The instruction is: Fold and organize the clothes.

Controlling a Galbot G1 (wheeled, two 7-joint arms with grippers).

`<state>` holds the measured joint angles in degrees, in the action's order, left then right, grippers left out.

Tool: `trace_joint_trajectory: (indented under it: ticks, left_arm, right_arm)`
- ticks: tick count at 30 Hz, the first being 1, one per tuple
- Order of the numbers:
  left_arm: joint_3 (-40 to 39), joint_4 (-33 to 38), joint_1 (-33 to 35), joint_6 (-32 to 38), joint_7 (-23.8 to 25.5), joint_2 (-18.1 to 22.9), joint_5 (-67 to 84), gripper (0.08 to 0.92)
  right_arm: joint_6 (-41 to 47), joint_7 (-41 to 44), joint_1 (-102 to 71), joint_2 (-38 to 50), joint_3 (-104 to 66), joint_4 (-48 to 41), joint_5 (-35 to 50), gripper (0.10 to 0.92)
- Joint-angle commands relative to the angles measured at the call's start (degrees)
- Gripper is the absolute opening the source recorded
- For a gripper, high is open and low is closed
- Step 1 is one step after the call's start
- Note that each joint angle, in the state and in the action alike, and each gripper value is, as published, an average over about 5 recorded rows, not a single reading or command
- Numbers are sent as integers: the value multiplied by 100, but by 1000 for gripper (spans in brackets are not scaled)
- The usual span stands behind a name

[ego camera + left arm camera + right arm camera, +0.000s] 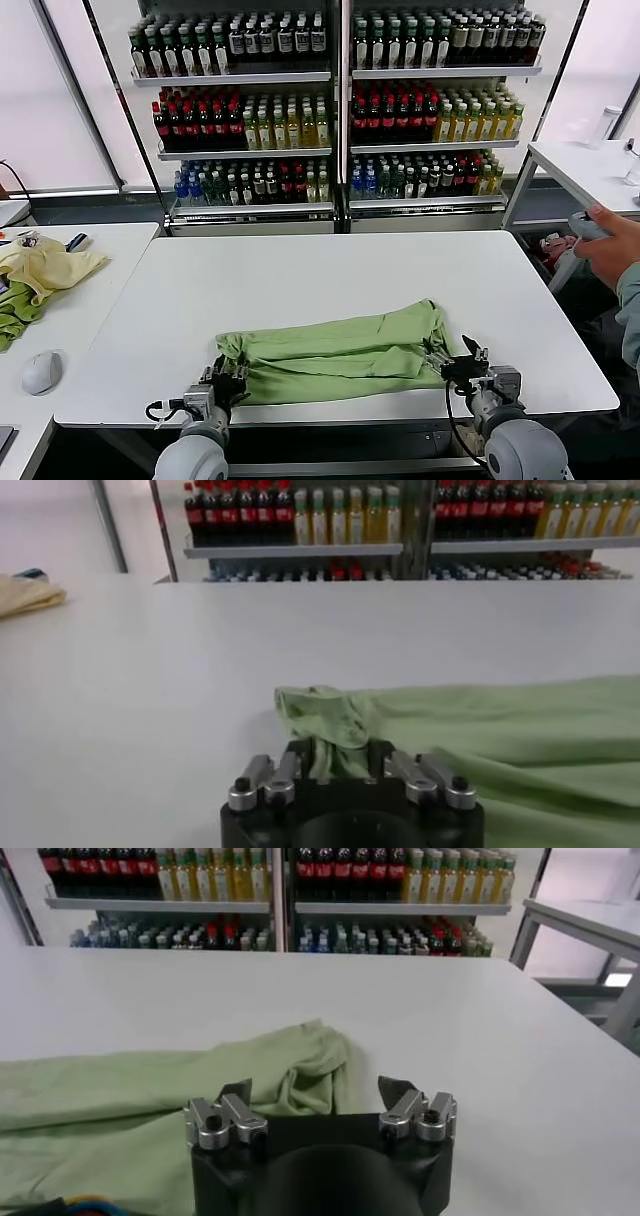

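Behind the white tabletop [300,275] I see two glass-fronted drinks coolers [340,110], every shelf packed with rows of upright bottles in dark, red, yellow and green.

Both my arms reach in low from the near edge. My left gripper [228,377] sits at the left end of the light sage-green soft fabric shirt [335,350], which lies as a long folded band across the near half of the tabletop. In the left wrist view its fingers [290,765] are half open and closing on a bunched fold of the shirt [330,725] that rises between them.

My right gripper [462,362] rests at the shirt's right end. Its fingers [236,1094] stand spread wide, and the shirt [180,1098] lies just ahead of them; whether the tips touch the cloth I cannot quite tell from here.

On the side table to my left lie a crumpled pale yellow cloth [45,265], a darker green cloth [15,310] and a white computer mouse [42,371]. A person's hand [615,245] holding a grey controller shows at the far right.
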<state>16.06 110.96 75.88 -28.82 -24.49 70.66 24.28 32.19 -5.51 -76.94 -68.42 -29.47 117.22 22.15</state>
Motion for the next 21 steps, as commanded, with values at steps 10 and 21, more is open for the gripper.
trace_joint_trajectory:
  ticks: [10, 21]
  left_arm:
    - [1306, 267, -41, 45, 239, -716, 1105, 143]
    - [2797, 428, -371, -261, 515, -1432, 1653, 133]
  right_arm:
    - [-85, 28, 70, 48, 20, 42, -107, 823]
    - [-102, 36, 271, 109, 121, -26, -86, 823]
